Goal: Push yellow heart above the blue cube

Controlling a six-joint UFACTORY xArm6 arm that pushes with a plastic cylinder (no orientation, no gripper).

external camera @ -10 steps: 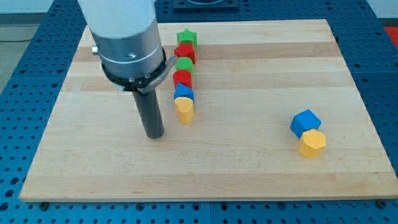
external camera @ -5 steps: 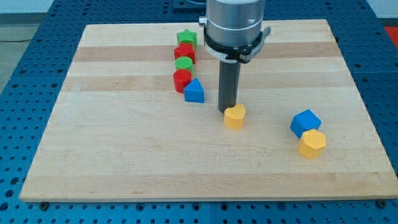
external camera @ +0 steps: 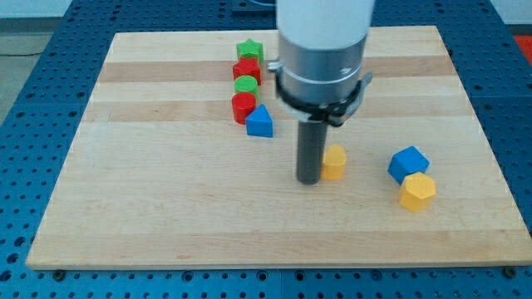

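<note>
The yellow heart (external camera: 334,163) lies on the wooden board, right of centre. My tip (external camera: 309,178) stands at its left side, touching or nearly touching it. The blue cube (external camera: 408,163) sits further to the view's right, about level with the heart. A yellow hexagonal block (external camera: 417,192) touches the cube's lower side. The arm's grey and white body rises above the rod and hides part of the board's upper middle.
A column of blocks stands at the upper middle: a green star (external camera: 249,51), a red star (external camera: 247,70), a green round block (external camera: 245,85), a red round block (external camera: 243,106) and a blue triangular block (external camera: 259,122). The board's right edge (external camera: 490,149) is near the cube.
The yellow heart has slid from the column's foot to the view's right, now nearer the blue cube. My tip went from the column's left to the view's right, pushing the heart, and is now at the heart's left side.
</note>
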